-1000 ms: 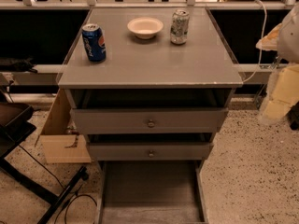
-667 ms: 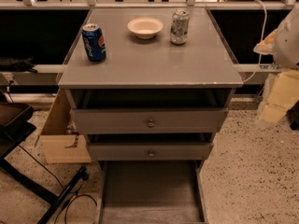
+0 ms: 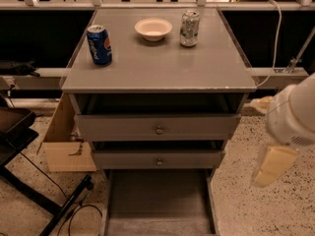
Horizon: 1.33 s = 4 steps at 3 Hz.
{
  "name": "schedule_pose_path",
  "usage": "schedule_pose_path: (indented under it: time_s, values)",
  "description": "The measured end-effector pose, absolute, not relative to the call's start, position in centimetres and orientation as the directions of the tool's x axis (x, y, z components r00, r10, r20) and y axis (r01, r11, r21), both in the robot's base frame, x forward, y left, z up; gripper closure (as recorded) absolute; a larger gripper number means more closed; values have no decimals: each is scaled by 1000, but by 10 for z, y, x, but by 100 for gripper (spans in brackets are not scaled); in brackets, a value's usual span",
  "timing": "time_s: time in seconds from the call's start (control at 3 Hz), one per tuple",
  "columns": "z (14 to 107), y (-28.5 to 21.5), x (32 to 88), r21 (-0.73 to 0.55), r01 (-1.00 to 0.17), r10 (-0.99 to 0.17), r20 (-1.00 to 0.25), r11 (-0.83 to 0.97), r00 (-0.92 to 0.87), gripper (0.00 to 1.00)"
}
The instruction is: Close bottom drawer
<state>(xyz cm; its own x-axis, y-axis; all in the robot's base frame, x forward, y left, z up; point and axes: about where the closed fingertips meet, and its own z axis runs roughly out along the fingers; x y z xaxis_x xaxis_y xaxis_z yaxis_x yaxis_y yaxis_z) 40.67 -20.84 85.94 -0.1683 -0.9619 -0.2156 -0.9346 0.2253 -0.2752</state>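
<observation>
The bottom drawer (image 3: 157,200) of the grey cabinet is pulled far out toward me. Its plain grey inside shows at the bottom of the view, while its front panel and knob are cut off by the lower edge. My gripper (image 3: 269,167), a pale yellow piece under the white arm (image 3: 294,113), hangs to the right of the cabinet. It is level with the middle drawer, above the speckled floor, and apart from the bottom drawer's right wall.
The top drawer (image 3: 158,127) and middle drawer (image 3: 158,160) each stand slightly out, with round knobs. On the cabinet top (image 3: 157,68) are a blue soda can (image 3: 99,44), a white bowl (image 3: 153,29) and a silver can (image 3: 189,28). A cardboard box (image 3: 64,141) and black chair legs (image 3: 44,200) are at the left.
My arm and gripper have moved down and a little left, closer to the cabinet's right side. The drawers and the things on top have not moved.
</observation>
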Motion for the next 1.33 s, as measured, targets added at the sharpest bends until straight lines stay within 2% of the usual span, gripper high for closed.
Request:
schedule_pose_path:
  time_s: [0.33, 0.67, 1.33]
  values:
    - [756, -214, 398, -203, -947, -953, -225, 248, -201, 0]
    - [636, -222, 377, -70, -961, -948, -199, 267, -249, 0]
    - [517, -217, 359, 100, -942, -923, -189, 321, -335, 0]
